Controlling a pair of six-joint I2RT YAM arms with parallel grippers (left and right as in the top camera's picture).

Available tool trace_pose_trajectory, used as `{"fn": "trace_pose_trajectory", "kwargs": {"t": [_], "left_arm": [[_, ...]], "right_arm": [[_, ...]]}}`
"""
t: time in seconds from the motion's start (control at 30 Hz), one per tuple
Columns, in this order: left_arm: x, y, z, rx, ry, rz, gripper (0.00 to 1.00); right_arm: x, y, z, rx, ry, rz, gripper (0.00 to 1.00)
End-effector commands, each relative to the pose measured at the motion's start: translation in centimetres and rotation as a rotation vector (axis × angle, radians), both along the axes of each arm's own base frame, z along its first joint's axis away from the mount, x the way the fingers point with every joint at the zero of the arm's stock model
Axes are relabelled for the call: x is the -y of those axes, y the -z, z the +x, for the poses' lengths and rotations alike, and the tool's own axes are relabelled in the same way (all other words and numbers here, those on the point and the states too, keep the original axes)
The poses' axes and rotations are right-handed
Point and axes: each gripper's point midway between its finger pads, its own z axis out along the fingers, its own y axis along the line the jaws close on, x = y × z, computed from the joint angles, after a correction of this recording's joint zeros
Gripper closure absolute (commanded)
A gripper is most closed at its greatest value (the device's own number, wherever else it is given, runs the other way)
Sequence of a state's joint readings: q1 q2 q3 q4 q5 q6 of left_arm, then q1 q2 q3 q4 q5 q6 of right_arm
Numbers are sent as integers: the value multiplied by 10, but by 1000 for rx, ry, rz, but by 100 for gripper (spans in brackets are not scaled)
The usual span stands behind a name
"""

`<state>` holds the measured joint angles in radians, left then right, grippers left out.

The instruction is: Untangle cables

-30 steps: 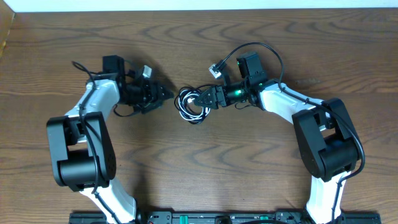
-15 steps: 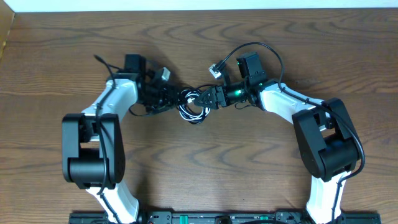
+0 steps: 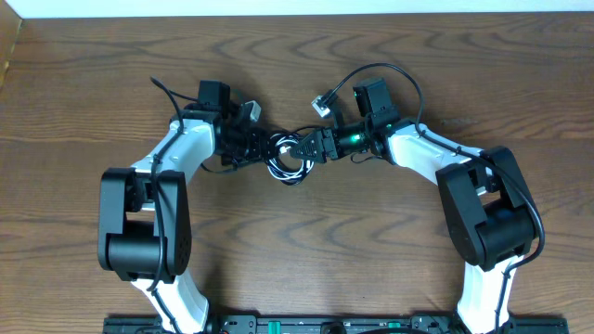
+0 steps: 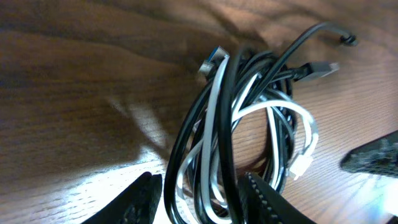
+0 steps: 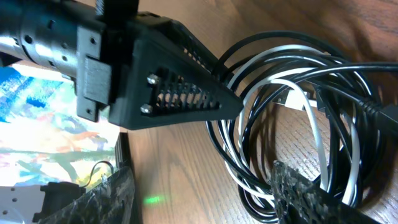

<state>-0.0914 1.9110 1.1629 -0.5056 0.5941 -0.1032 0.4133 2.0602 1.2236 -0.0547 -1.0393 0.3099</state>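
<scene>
The cables (image 3: 288, 155), one black and one white, lie coiled together in a small bundle on the table between both arms. My left gripper (image 3: 266, 147) is at the bundle's left edge. In the left wrist view my left gripper (image 4: 199, 200) straddles several strands of the black cable (image 4: 229, 93) and white cable (image 4: 281, 109); a thin gap shows at one finger. My right gripper (image 3: 307, 148) is at the bundle's right edge. In the right wrist view it (image 5: 205, 199) stands open, one finger (image 5: 305, 196) over the coil's strands (image 5: 245, 183).
Wooden table (image 3: 297, 241) all round. The thick black arm cable (image 3: 394, 74) loops above the right wrist. The left gripper's finger (image 5: 180, 87) reaches into the right wrist view, close to the coil. A silver plug (image 4: 211, 62) and a black plug (image 4: 318, 67) stick out of the bundle.
My left arm has swung right to the bundle, and its jaws have narrowed around several strands. The right arm has stayed in place at the coil.
</scene>
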Motion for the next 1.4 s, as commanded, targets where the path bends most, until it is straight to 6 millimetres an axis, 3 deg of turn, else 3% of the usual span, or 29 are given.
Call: {"fn": "trace_pose_trajectory", "kwargs": {"t": [0.0,0.1,0.13,0.23,0.53,0.73,1.07,1.17,1.3,1.37], "left_arm": [[4,3,-8,12,21,16,66],[5,3,-8,5,8,12,91],[4,2,-7,0,-8,9,92],[7,-6,-3,-23,-60,-43,93],[-2,-56,13,-197,-430,-294,93],[-16,-68,17,-493,-870,-414,92],[-17,-72,25,-637,-1074,-488,92],[-16,-69,19,-723,-1151,-492,92],[-12,-66,10,-808,-1210,-476,93],[-8,-64,4,-854,-1235,-461,93]], "right_arm": [[0,-9,0,37,-13,12,35],[0,-8,-1,33,-14,10,40],[0,-8,-1,31,-13,8,46],[8,-4,7,35,27,-27,55],[50,-34,23,25,149,-73,51],[59,-22,4,-107,165,-153,51],[45,-17,-17,-271,176,-181,44],[37,-19,-18,-261,172,-179,50],[25,-17,-14,-186,174,-200,67],[18,-18,-13,-146,170,-201,69]]}}
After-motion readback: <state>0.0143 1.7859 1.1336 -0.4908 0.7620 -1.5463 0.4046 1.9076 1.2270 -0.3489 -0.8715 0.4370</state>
